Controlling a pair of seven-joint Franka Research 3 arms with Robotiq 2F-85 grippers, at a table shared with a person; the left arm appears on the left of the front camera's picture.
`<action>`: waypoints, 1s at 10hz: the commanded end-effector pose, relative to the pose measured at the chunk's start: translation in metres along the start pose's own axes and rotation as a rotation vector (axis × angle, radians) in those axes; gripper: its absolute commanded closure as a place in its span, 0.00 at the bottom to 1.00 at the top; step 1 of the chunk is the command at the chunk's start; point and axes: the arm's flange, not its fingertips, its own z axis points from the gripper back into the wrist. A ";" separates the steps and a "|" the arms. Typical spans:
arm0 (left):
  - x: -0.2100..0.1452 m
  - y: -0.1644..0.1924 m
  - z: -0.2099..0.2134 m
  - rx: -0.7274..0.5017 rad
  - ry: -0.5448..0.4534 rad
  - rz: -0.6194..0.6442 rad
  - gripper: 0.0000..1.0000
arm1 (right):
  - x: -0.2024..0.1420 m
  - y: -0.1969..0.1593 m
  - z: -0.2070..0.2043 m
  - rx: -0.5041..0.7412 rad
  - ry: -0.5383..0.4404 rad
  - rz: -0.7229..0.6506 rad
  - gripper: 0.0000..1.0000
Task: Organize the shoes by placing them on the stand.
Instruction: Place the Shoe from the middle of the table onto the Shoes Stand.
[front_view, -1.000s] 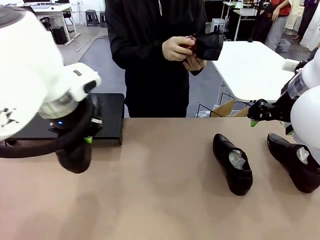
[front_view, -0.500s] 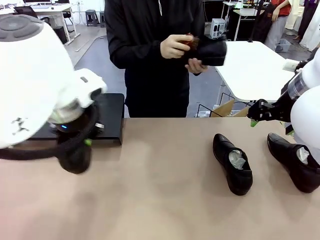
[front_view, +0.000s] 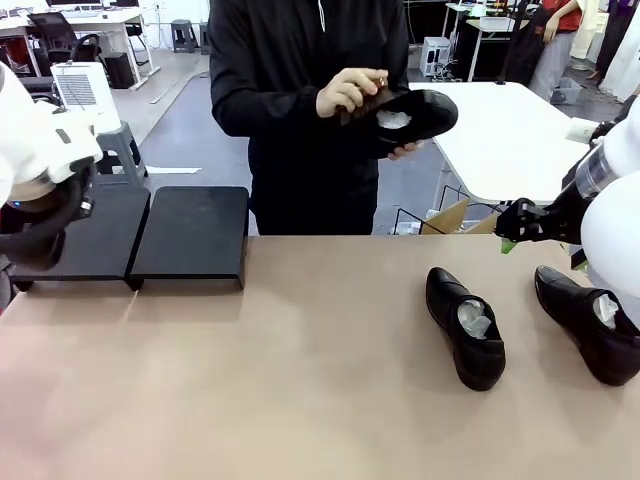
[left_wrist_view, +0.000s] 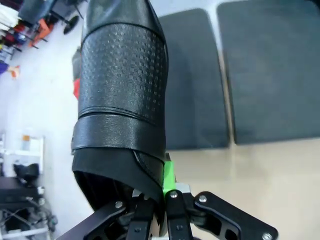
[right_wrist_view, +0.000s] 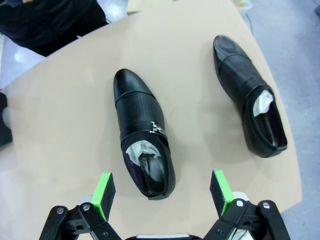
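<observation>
My left gripper (left_wrist_view: 165, 192) is shut on the heel rim of a black perforated shoe (left_wrist_view: 122, 95), which stretches away from the fingers beside the stand's two black platforms (left_wrist_view: 195, 85) (left_wrist_view: 272, 70). Both platforms (front_view: 85, 235) (front_view: 193, 232) lie bare at the table's far left, with my left arm (front_view: 35, 170) at the picture's edge. Two paper-stuffed shoes (front_view: 465, 325) (front_view: 590, 320) lie on the right of the table. My right gripper (right_wrist_view: 162, 187) hovers open above them (right_wrist_view: 140, 120) (right_wrist_view: 250, 110) and sits at the far right (front_view: 515, 225). A person holds another shoe (front_view: 410, 115) in both hands.
The person stands at the far edge, in the middle. A grey step stool (front_view: 125, 150) and a white appliance (front_view: 85, 85) stand behind the stand. A white table (front_view: 510, 135) and a cardboard box (front_view: 455, 215) are behind on the right. The tan tabletop (front_view: 300, 380) is bare in the middle.
My left arm has swung away to the left edge with its shoe, uncovering both platforms. The person has turned the shoe in their hands. My right arm has not moved.
</observation>
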 end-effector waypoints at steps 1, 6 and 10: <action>0.027 -0.004 -0.031 0.041 -0.073 -0.013 1.00 | 0.002 0.001 -0.002 0.016 -0.008 -0.007 0.00; 0.018 0.013 -0.036 0.015 -0.029 -0.016 1.00 | 0.002 0.001 -0.002 0.016 -0.008 -0.007 0.00; 0.032 0.000 -0.082 0.067 -0.101 -0.037 1.00 | 0.002 0.001 -0.002 0.016 -0.008 -0.007 0.00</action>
